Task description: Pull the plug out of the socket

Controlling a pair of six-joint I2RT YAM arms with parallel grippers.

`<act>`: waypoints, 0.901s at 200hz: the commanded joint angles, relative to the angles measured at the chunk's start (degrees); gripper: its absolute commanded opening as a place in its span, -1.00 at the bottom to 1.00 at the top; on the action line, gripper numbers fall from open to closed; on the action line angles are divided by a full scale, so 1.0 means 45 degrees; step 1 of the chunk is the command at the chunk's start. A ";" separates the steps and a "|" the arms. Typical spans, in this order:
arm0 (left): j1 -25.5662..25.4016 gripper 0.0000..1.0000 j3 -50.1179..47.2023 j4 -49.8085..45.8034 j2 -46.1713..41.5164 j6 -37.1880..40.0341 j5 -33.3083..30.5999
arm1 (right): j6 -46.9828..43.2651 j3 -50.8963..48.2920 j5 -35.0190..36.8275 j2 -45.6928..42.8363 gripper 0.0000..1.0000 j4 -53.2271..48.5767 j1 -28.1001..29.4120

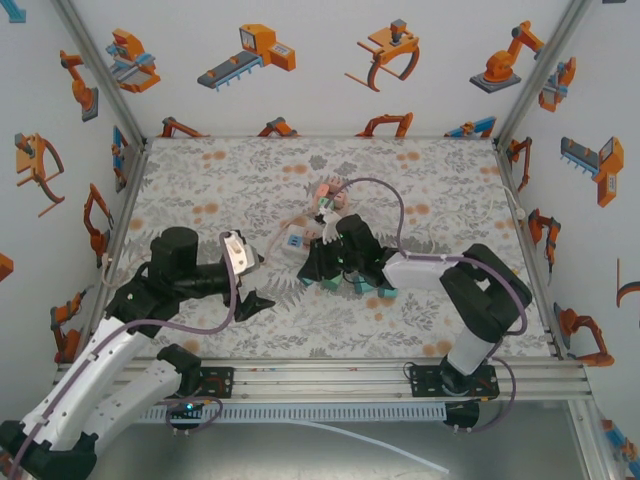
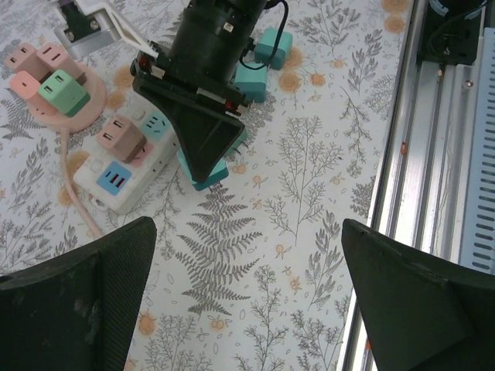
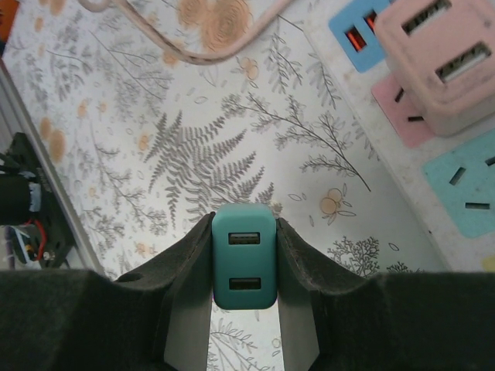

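My right hand [image 3: 244,232] is clamped on the teal plug [image 3: 244,259], lifted clear of the strip [image 3: 421,182] just beside it, so I judge the prongs are out. A pink plug [image 3: 445,62] sits in the strip, and a cable [image 3: 193,46] loops across the worktop [image 3: 155,154] beyond. My left hand [image 2: 247,301] hangs apart and empty, well back.

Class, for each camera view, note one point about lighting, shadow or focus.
Top external: even, diffuse light, only soft shadows on the floral tablecloth. Left wrist: the left gripper has blurred dark fingers; the print is sharp. Right wrist: the teal rectangular plug in the right gripper is crisp.
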 commanded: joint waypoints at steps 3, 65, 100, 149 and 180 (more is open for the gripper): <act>-0.0119 0.94 -0.0101 -0.0146 0.0104 0.0370 0.0166 | -0.0011 0.0384 0.0273 0.0367 -0.69 0.0808 0.0108; -0.0119 0.94 -0.0335 0.0535 0.0150 0.0071 -0.0440 | -0.0434 0.0242 0.0845 0.0710 -0.32 0.0250 0.0113; -0.0119 0.94 -0.0493 0.1051 0.0221 -0.0079 -0.0472 | -0.0602 0.0164 0.1269 0.0756 -0.19 0.0084 0.0113; -0.0126 0.94 -0.0510 0.1156 0.0323 -0.0229 -0.0890 | -0.0565 0.0184 0.1556 0.0647 -0.07 -0.0077 0.0109; -0.0117 0.94 -0.0572 0.1395 0.0380 -0.0562 -0.1442 | -0.0743 0.0050 0.2011 0.0178 -0.05 -0.0241 0.0113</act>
